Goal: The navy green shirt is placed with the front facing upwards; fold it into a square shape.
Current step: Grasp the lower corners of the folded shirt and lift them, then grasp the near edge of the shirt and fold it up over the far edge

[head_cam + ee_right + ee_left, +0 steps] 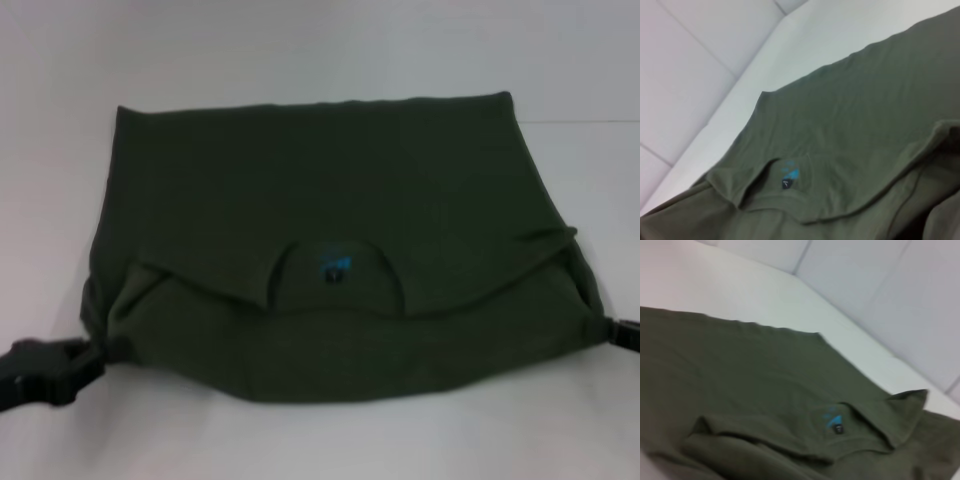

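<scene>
The left claw [85, 358] is sitting low at the near left corner of the navy green shirt [340, 200], touching the cloth; it is pinching the fabric. The right claw [618, 335] is showing only as a dark tip at the shirt's near right corner, likewise pinching the fabric. The shirt is lying partly folded on the white worktop [300, 50], its near part doubled over toward the middle, the neck opening and blue neck label [335, 267] facing up. Its far hem is lying flat toward the worktop's far edge.
</scene>
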